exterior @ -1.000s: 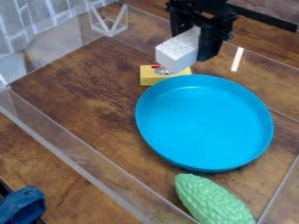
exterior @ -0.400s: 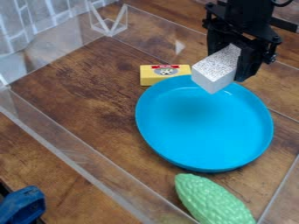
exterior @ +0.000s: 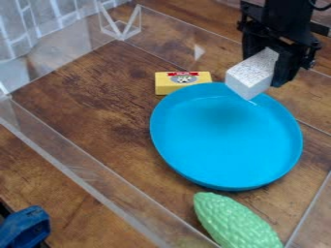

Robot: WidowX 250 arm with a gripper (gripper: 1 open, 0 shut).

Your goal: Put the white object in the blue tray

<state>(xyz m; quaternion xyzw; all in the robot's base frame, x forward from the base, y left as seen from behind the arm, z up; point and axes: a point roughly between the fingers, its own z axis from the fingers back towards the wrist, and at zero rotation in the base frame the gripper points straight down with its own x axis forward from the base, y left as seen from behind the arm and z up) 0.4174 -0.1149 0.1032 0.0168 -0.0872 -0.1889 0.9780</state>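
The white object (exterior: 253, 76), a speckled sponge-like block, hangs tilted in the air over the far rim of the blue tray (exterior: 226, 136). My black gripper (exterior: 274, 60) comes straight down from the top right and is shut on the white object's upper end. The tray is a big round bright blue plate on the wooden table, with nothing lying in it.
A yellow packet (exterior: 181, 81) lies just left of the tray's far edge. A bumpy green object (exterior: 234, 222) lies at the front by the tray's near rim. Clear plastic walls (exterior: 77, 160) fence the table on the left and front.
The gripper has carried the white object to the right, from above the yellow packet to above the tray's far rim. Nothing else has shifted.
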